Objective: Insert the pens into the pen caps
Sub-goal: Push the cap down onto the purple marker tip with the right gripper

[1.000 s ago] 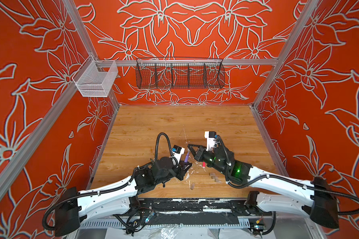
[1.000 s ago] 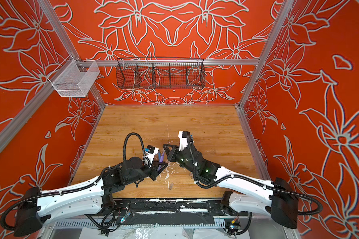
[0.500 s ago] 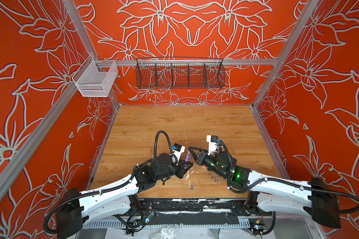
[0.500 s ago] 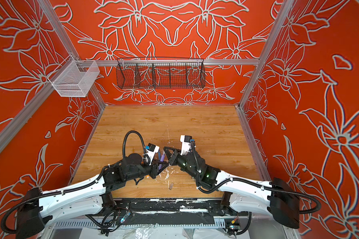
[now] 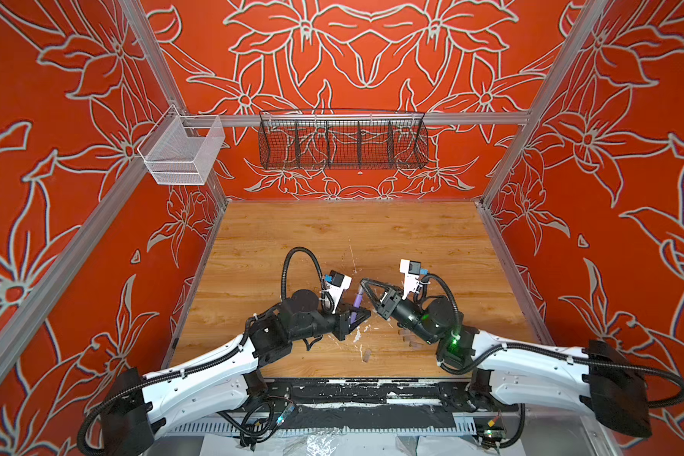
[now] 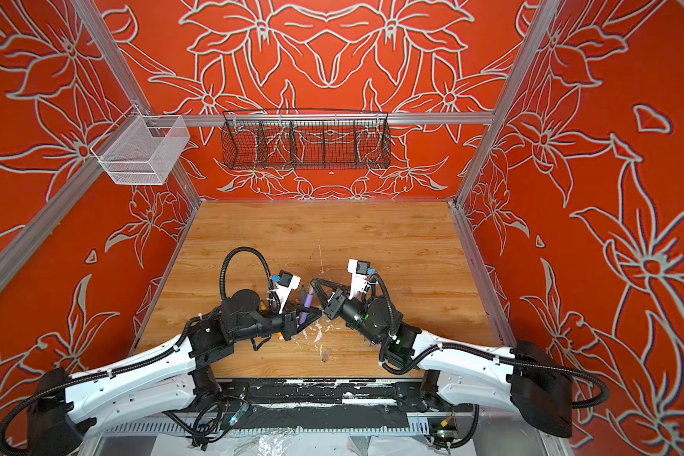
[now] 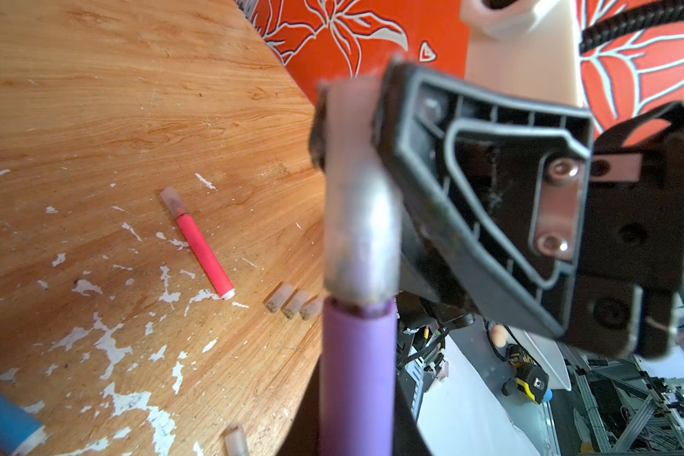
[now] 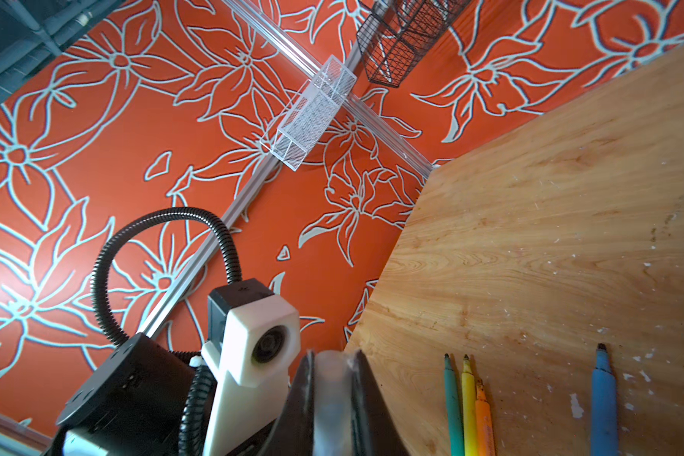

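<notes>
Nearest the base, loose on the scuffed wooden tabletop (image 5: 332, 237): one stubby translucent greyish-tan pen cap (image 5: 367, 356). Just beyond, side by side: row of three identical caps (image 7: 293, 304).

Above these, in mid-air: left gripper (image 5: 355, 316) clamped tight on the slim purple felt-tip pen (image 5: 358, 301), pen angled up and away. Right gripper (image 5: 361, 282) pinched shut on a further translucent held cap (image 8: 332, 391), already slid over the purple nib. From the left wrist: thin gap visible between cap mouth and purple barrel. Judged not fully seated.

On the table under and past the grippers:
- slim pink pen (image 7: 202, 248), cap on
- slim green pen (image 8: 453, 410), yellow pen (image 8: 468, 406) and orange pen (image 8: 485, 422), tight together, nibs bare
- thicker blue pen (image 8: 605, 402), a little apart, nib bare

Farthest, on the back rail: black wire basket (image 5: 342, 144); on the left side rail, near the back corner: white mesh basket (image 5: 182, 152).

Risks from here:
- Off-axis push: crooked jam or bent nib.
- Pinch high on the cap, near its closed end: pivoting or popping free.
- Pen slipping back through the left grip under load: gap never closed.
- Early release: half-seated cap dropping among the loose ones.

Against a second earlier: meeting point of pen and cap almost unmoved, both grips equally tight, right wrist shifted slightly rightward and nearer the base.
</notes>
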`<control>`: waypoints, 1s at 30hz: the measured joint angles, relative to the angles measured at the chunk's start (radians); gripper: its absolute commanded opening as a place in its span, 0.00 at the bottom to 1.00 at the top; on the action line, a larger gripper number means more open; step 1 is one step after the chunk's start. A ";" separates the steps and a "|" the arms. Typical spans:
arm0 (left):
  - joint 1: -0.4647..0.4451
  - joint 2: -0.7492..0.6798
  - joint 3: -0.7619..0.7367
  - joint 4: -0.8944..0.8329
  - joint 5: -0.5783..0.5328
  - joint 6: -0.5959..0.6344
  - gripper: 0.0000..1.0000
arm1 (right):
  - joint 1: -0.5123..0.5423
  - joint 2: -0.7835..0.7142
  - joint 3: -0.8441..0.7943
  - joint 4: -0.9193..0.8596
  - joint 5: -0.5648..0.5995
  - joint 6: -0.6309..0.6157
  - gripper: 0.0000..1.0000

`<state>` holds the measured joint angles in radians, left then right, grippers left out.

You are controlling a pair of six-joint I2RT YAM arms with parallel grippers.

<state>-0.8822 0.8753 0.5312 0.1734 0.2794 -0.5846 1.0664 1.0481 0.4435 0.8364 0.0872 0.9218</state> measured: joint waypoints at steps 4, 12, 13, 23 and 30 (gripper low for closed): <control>0.000 -0.018 -0.004 0.008 0.014 0.000 0.00 | 0.000 0.002 -0.002 0.029 -0.027 -0.009 0.06; 0.006 -0.039 -0.004 0.030 0.003 0.010 0.00 | 0.018 -0.026 -0.013 -0.019 -0.069 -0.047 0.40; 0.008 -0.044 -0.004 0.039 -0.001 0.012 0.00 | 0.025 -0.040 -0.018 -0.054 -0.074 -0.054 0.44; 0.013 -0.067 -0.004 0.045 -0.012 0.075 0.00 | 0.035 -0.268 0.042 -0.366 -0.070 -0.148 0.67; 0.013 -0.071 -0.006 0.045 0.018 0.125 0.00 | 0.035 -0.274 0.129 -0.443 -0.027 -0.167 0.61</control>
<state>-0.8696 0.8047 0.5251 0.2180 0.2970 -0.4599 1.1011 0.7738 0.5720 0.3939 0.0601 0.7551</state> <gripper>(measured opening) 0.149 0.637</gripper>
